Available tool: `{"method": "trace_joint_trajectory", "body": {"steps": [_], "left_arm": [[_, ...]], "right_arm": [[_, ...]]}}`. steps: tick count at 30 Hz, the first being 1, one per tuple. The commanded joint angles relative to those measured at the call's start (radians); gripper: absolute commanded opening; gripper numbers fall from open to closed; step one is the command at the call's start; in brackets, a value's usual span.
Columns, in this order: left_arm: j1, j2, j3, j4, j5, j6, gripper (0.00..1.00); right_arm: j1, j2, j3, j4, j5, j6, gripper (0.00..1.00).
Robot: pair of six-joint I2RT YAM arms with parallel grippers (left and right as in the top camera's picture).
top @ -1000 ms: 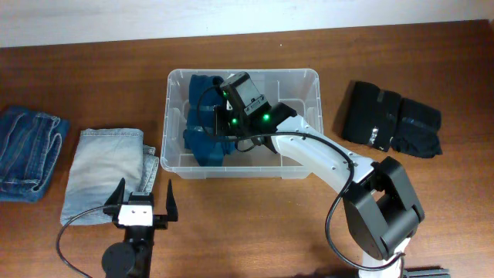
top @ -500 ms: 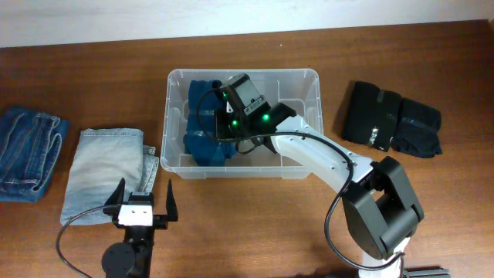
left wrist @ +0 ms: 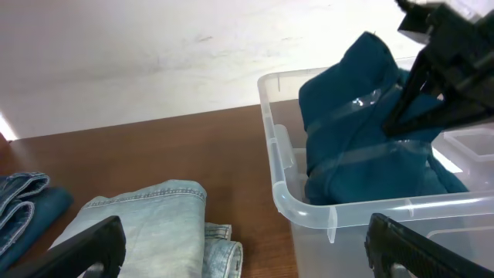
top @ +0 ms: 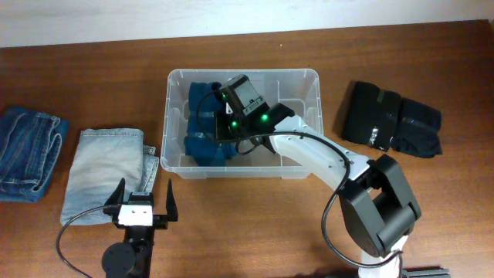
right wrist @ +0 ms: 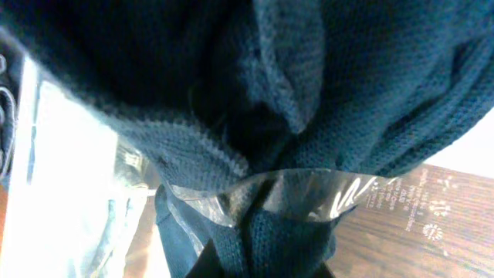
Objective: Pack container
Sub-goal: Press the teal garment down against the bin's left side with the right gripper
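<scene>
Denim first: dark jeans (top: 27, 154) far left, pale jeans (top: 104, 174) beside them, left gripper (top: 141, 202) spread wide near those. Mid-table sits the container (top: 239, 173), right gripper (top: 224, 120) pinched on the teal sweater (top: 202, 135) inside. Black clothes (top: 390, 117) lie right.

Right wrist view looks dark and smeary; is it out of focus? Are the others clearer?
Right wrist view: the blue knit garment fills the frame up close, dark in its folds, with glare on its clear plastic wrap. Overhead view: evenly lit, sharp. Left wrist view: the container rim is crisp, with bright highlights.
</scene>
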Motion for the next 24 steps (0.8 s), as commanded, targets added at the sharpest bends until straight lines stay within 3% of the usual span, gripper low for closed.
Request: {"method": "trace_joint_trajectory", "body": {"steps": [1,9,11,17,21,24], "left_arm": [[0.004,-0.009,-0.008,0.001,0.007,0.016,0.99],[0.004,-0.009,-0.008,0.001,0.007,0.016,0.99],[0.004,-0.009,-0.008,0.001,0.007,0.016,0.99],[0.004,-0.009,-0.008,0.001,0.007,0.016,0.99],[0.004,-0.009,-0.008,0.001,0.007,0.016,0.99],[0.004,-0.009,-0.008,0.001,0.007,0.016,0.99]], "right_arm": [[0.01,0.017,0.019,0.009,-0.042,-0.017,0.04],[0.01,0.021,0.019,0.008,-0.059,-0.017,0.05],[0.01,0.021,0.019,0.002,-0.059,-0.018,0.11],[0.01,0.021,0.019,-0.003,-0.059,-0.017,0.17],[0.01,0.021,0.019,-0.004,-0.059,-0.017,0.34],[0.01,0.021,0.019,-0.003,-0.059,-0.017,0.58]]}}
